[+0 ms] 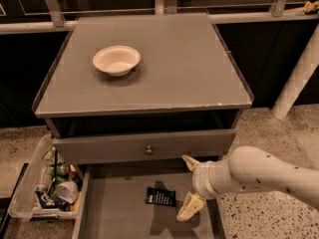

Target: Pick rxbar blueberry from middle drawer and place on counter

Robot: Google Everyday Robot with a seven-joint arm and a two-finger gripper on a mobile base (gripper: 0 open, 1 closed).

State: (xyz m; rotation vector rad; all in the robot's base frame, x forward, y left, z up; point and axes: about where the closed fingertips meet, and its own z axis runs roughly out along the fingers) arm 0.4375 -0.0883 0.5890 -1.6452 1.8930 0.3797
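Observation:
The rxbar blueberry (160,196), a small dark wrapper with white print, lies flat on the floor of the open middle drawer (119,213). My gripper (189,185) is open above the drawer's right side, just right of the bar and not touching it. One cream finger (190,162) points up near the drawer front above, the other finger (189,207) points down toward the drawer floor. The white arm reaches in from the right. The grey counter (169,63) lies above.
A white bowl (116,59) sits on the counter's left part. A shut drawer front with a brass knob (148,150) is above the open drawer. A clear bin of clutter (47,183) stands on the floor at left. A white pole (296,78) rises at right.

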